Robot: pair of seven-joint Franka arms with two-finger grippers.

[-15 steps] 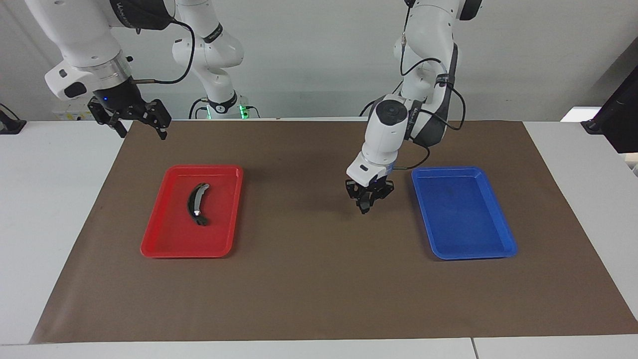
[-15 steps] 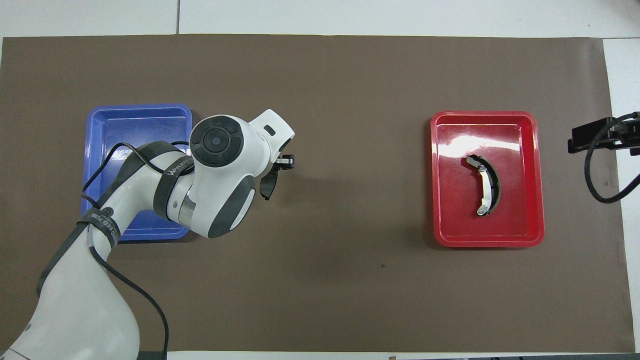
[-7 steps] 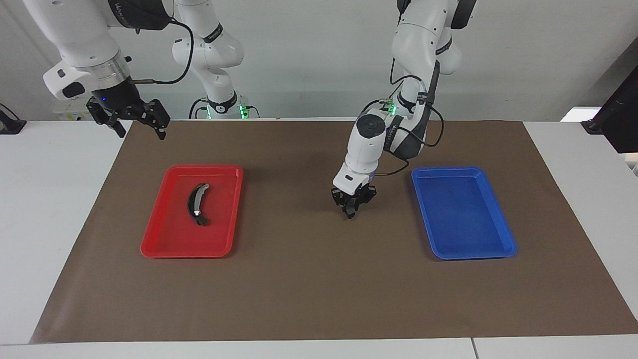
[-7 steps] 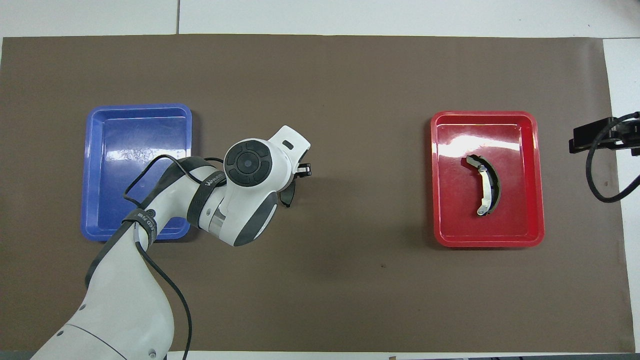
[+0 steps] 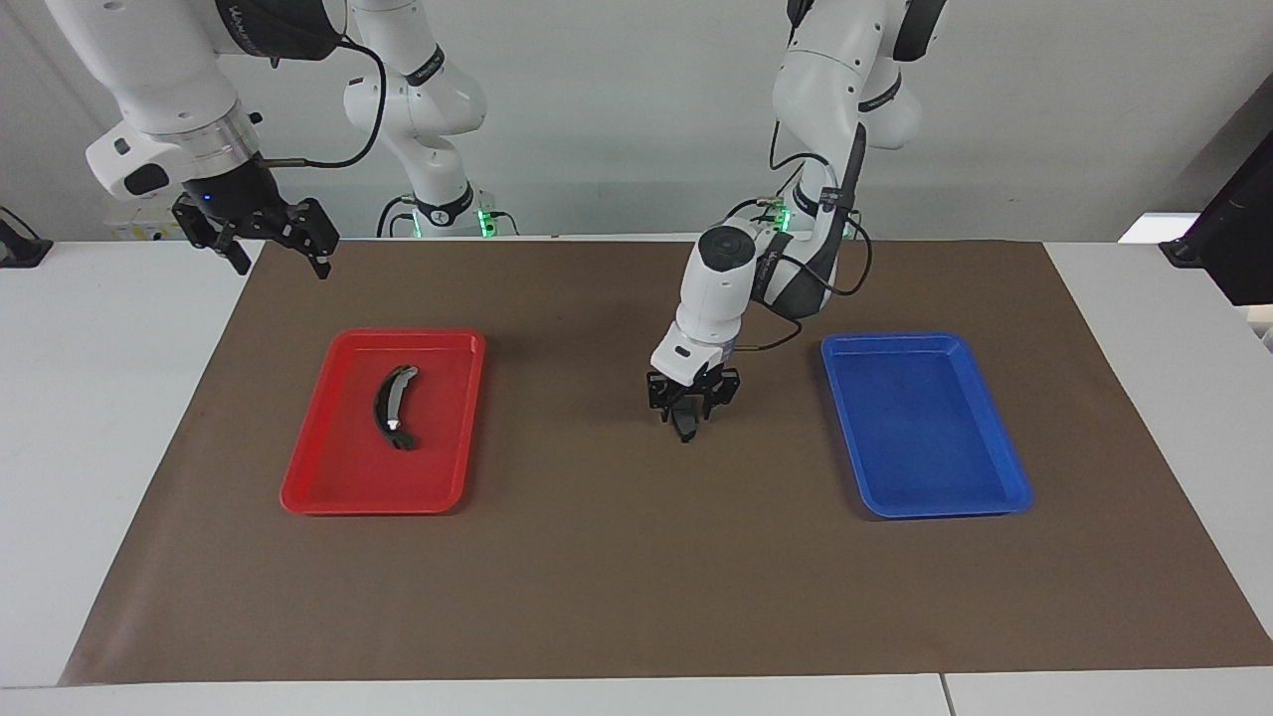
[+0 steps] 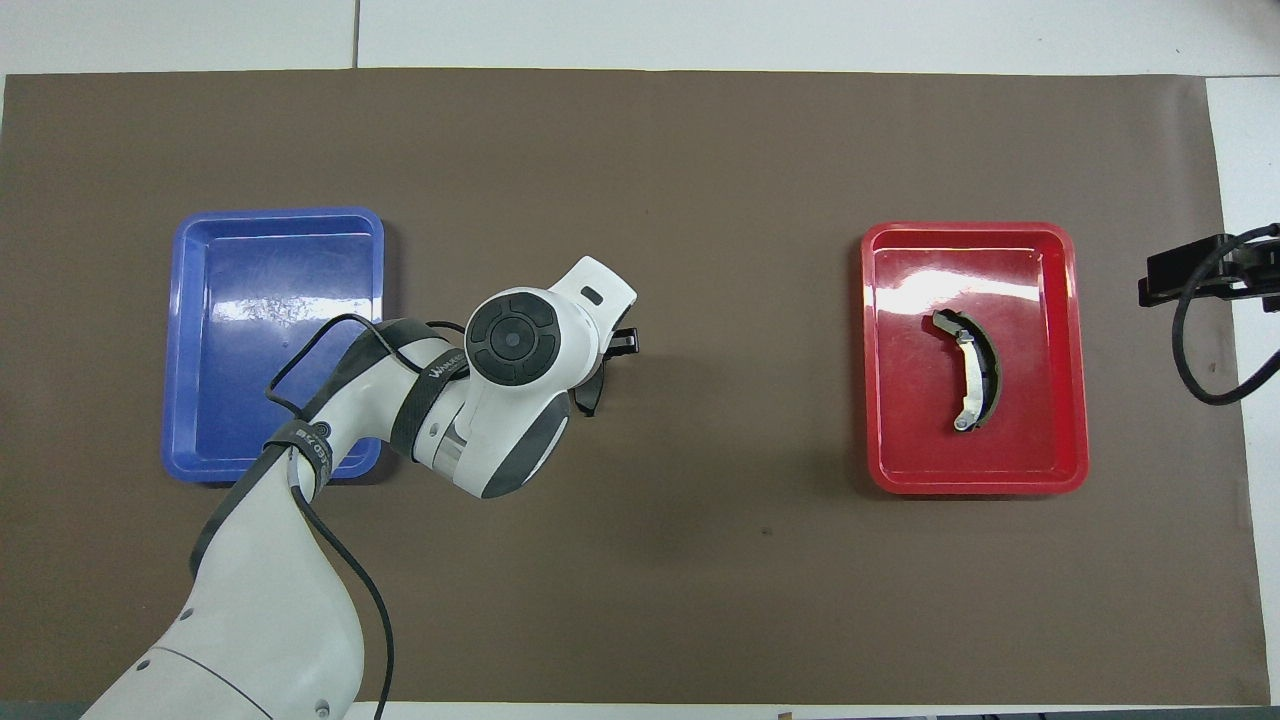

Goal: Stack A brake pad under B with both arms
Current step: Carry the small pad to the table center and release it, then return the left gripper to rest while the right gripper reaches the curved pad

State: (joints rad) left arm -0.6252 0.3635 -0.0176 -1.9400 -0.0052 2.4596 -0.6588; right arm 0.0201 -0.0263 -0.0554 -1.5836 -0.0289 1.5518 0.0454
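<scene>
A brake pad (image 5: 684, 428): short, plain, dark grey, slightly curved. It sits at the tip of the left gripper (image 5: 685, 416), low over the brown mat (image 5: 636, 577), between the two trays and somewhat nearer the blue one. In the overhead view only a dark curved edge of it (image 6: 591, 388) shows past the arm's wrist. Cannot tell whether the pad touches the mat. Cannot tell whether the left gripper (image 6: 598, 372) clamps it or has let go.

B (image 5: 395, 408): long thin black crescent with a light grey strip along its face and a shiny spot near one end. It lies flat in the red tray (image 5: 298, 497), about mid-tray, lengthwise along the tray's long side. Overhead, the strip reads almost white (image 6: 972, 370).

Containers: red tray (image 6: 1075, 350) toward the right arm's end, holding B only. Blue tray (image 5: 925, 423) toward the left arm's end, its bare glossy floor showing (image 6: 270, 260). Both trays rest on the mat and are well apart.

Right gripper (image 5: 264, 239): jaws spread wide, holding nothing, raised over the mat's side edge at the right arm's end, where the mat meets the white table (image 5: 99, 398); the arm waits. Overhead only its tip (image 6: 1190, 275) shows at the frame edge.

Open mat lies between pad A and the red tray.
</scene>
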